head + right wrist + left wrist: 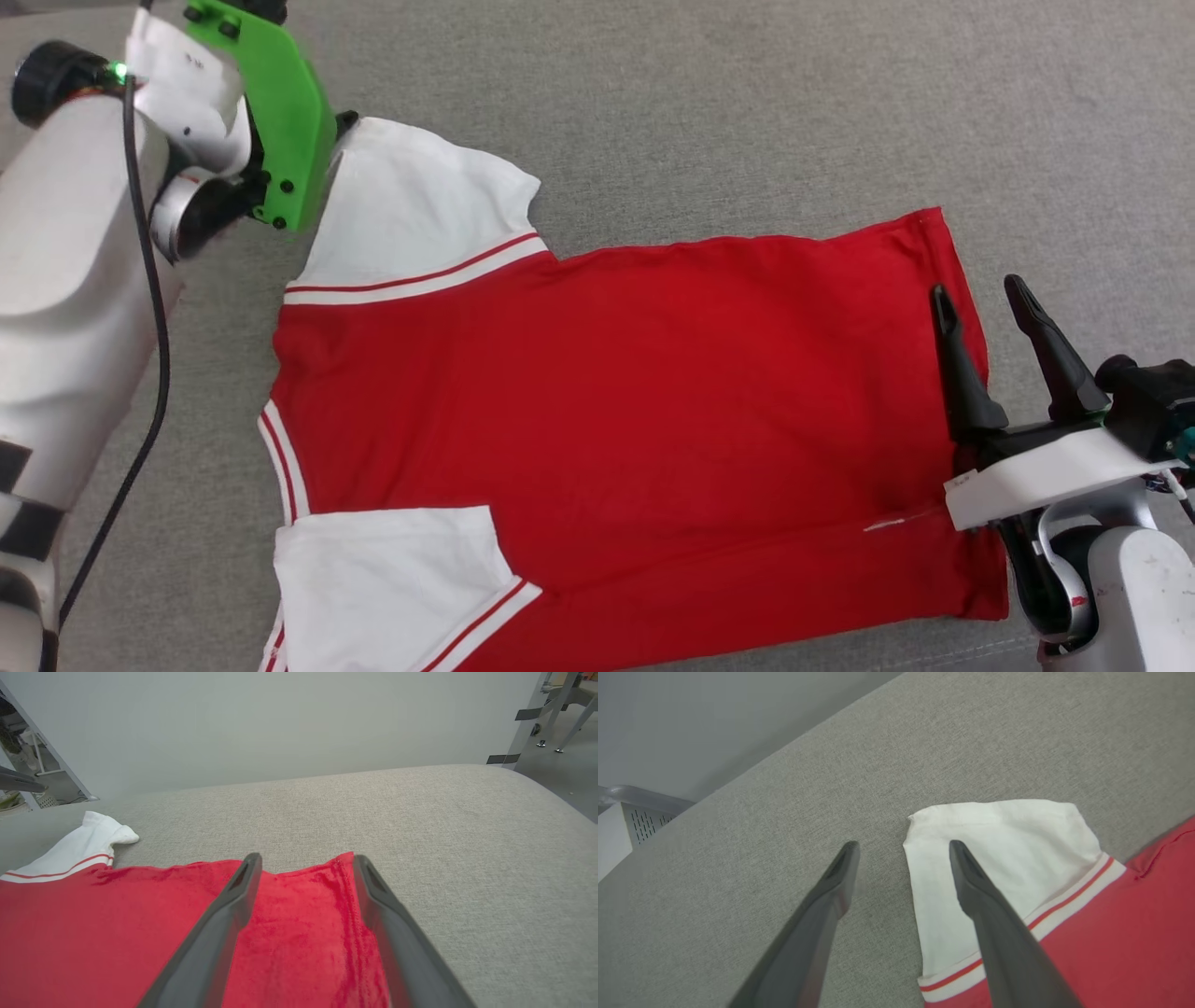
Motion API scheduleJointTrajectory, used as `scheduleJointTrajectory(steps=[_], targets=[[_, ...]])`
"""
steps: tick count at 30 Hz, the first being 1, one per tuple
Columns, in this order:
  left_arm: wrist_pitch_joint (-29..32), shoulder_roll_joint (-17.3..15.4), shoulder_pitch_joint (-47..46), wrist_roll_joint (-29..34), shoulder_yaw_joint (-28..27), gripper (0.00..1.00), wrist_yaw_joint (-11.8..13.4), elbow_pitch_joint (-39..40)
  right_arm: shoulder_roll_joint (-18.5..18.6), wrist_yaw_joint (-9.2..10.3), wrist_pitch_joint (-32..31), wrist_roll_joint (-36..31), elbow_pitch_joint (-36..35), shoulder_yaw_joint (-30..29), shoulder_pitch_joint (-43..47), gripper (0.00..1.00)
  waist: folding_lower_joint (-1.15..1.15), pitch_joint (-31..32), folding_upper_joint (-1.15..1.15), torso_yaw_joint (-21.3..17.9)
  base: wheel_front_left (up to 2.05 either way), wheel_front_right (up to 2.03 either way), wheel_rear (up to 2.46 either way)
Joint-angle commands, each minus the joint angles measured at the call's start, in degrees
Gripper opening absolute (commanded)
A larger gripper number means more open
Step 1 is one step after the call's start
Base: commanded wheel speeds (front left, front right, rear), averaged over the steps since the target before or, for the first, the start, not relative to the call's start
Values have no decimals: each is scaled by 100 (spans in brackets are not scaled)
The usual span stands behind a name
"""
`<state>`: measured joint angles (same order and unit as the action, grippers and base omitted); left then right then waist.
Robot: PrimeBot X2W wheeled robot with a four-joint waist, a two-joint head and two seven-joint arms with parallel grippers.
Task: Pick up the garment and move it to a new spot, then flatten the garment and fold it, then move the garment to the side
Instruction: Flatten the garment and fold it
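Note:
The garment (607, 401), red with white sleeves and red-and-white trim, lies spread flat on the grey fabric surface (747, 112), collar end at the left and hem at the right. Both grippers stand open with nothing between the fingers. In the left wrist view my left gripper (901, 847) hovers at the edge of the far white sleeve (1008, 858), one finger over the sleeve and the other over bare fabric surface. My right gripper (977, 289) is at the hem's far right corner, its fingers straddling the red hem edge (341, 891).
A green mount (285, 112) on my left wrist covers most of that gripper in the head view. The grey surface ends at a pale wall (280, 718). A white perforated box (626, 826) sits beyond the surface's edge, and metal legs (560, 714) stand on the floor past it.

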<state>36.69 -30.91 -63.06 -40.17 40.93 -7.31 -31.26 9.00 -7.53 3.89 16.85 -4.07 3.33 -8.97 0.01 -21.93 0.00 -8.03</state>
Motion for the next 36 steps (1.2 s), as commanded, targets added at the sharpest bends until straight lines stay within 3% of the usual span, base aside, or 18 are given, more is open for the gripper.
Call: scheduleJointTrajectory(steps=[1, 6, 13, 19, 20, 21, 31, 36], targets=[[231, -30, -195, -144, 111, 100, -15, -110, -2, 4, 76, 37, 41, 33, -120, 100, -1, -435, 0, -374, 0, 0, 0], [772, -159, -565, -288, 468, 100, -16, -430, -2, 4, 128, 116, 193, 115, -235, 100, -1, -649, 0, -489, 0, 0, 0], [597, -197, -752, -281, 684, 100, -17, -954, -12, 4, 199, 131, 315, 243, -361, 100, -1, -800, 0, -554, 0, 0, 0], [556, -32, -668, -697, 585, 100, -17, -1337, 26, 4, 212, 138, 362, 260, -375, 100, -1, -828, 0, -549, 0, 0, 0], [639, 18, -625, -838, 546, 35, -17, -1404, 33, 4, 212, 136, 373, 253, -369, 100, -1, -821, 0, -541, 0, 0, 0], [691, 40, -603, -903, 541, 0, -17, -1436, 38, 4, 211, 134, 379, 247, -365, 100, -1, -814, 0, -536, 0, 0, 0], [202, 148, -489, -1139, 441, 0, -17, -1575, 104, 4, 75, 103, 393, 154, -341, 100, -1, -518, 0, -414, 0, 0, 0], [-169, 204, -380, -1303, 254, 0, 17, -1553, 348, 4, -236, 81, 375, 159, -275, 100, -1, -158, 0, -252, 0, 0, 0]])
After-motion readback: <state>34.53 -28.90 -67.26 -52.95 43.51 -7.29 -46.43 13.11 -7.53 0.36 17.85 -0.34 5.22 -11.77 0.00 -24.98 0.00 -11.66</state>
